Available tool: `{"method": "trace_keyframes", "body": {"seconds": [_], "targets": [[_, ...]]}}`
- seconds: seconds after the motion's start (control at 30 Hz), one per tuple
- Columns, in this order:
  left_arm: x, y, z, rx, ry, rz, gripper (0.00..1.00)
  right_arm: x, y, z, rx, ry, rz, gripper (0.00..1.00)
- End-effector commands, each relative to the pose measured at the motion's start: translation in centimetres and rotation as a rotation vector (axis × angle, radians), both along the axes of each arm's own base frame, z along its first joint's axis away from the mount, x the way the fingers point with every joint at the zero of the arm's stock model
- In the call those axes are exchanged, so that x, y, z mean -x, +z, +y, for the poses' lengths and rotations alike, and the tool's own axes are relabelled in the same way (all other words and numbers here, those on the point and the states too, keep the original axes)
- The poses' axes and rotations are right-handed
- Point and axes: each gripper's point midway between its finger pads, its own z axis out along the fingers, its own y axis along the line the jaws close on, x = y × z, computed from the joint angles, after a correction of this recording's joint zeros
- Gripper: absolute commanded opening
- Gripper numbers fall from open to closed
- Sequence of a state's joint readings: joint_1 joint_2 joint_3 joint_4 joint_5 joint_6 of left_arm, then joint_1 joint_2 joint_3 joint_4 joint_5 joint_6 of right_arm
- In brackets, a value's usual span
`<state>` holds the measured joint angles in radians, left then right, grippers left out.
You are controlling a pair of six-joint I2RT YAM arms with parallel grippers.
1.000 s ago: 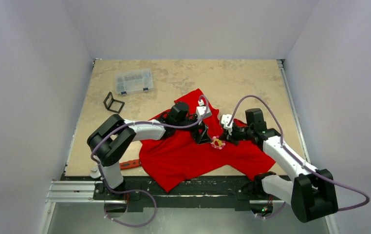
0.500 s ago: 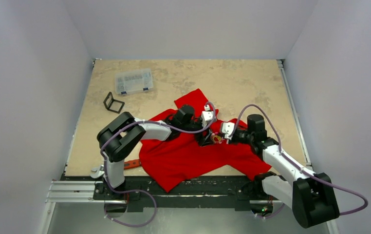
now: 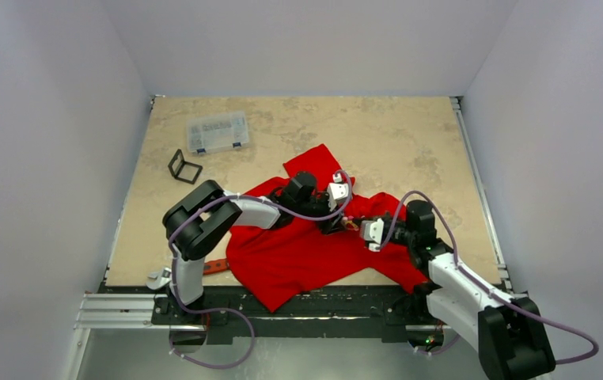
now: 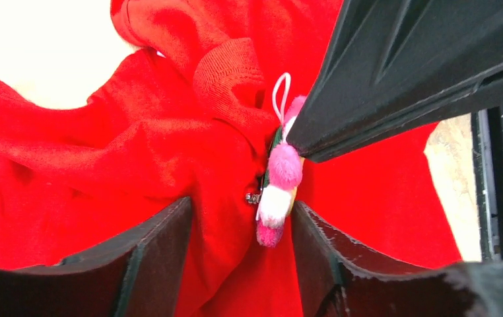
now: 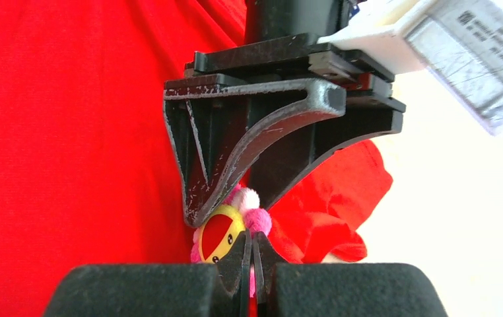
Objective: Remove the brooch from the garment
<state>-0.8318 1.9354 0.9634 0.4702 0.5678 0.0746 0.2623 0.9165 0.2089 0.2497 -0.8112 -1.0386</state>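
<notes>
The garment (image 3: 306,253) is a red T-shirt lying crumpled on the table. The brooch (image 5: 219,238) has pink and white fluffy petals and a yellow-red centre, and it is pinned to the cloth. It shows edge-on in the left wrist view (image 4: 278,188) and is barely visible from above (image 3: 351,226). My right gripper (image 5: 252,241) is shut on a pink petal of the brooch. My left gripper (image 4: 241,218) is closing on a bunched fold of the garment (image 4: 169,152) right beside the brooch. The two grippers meet tip to tip (image 3: 350,225).
A clear plastic box (image 3: 218,131) and a small black frame (image 3: 184,166) lie at the far left of the table. A red-handled wrench (image 3: 211,267) lies by the shirt's near left edge. White walls enclose the table on three sides.
My right gripper stayed shut and barely moved, but its wrist turned. The left gripper shifted slightly right, still on the cloth.
</notes>
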Motion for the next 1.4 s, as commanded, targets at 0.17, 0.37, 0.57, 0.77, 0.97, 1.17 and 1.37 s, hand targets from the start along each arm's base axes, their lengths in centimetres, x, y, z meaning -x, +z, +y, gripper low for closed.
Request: {"method": "trace_keyframes", "body": {"seconds": [0.17,0.37,0.57,0.77,0.97,1.17,1.37], "targets": [[-2.2,1.5,-0.1,0.003,0.008,-0.186,0.24,-0.6,2.8,0.9,-0.036,0.043,-0.072,0.33],[-3.7,2.4,0.7,-0.013,0.068,-0.288,0.0,-1.5,4.1,0.0,-0.037,-0.091,0.132,0.84],[-2.3,1.8,2.0,-0.076,0.055,-0.428,0.0,-0.7,6.3,-1.3,-0.073,-0.286,0.452,0.95],[-2.1,2.2,2.4,-0.125,0.087,-0.622,0.0,-1.3,8.4,-1.0,-0.171,-0.374,0.666,0.89],[-2.7,2.6,3.1,-0.168,0.15,-0.662,0.0,-3.0,5.0,-0.5,-0.054,-0.358,0.935,0.83],[-3.1,3.5,3.7,-0.196,0.201,-0.7,0.0,-2.5,1.8,0.4,0.002,-0.288,1.203,0.87],[-1.7,4.1,3.1,-0.146,0.162,-0.759,0.0,-4.0,1.3,2.1,-0.109,-0.253,1.403,0.92]]}}
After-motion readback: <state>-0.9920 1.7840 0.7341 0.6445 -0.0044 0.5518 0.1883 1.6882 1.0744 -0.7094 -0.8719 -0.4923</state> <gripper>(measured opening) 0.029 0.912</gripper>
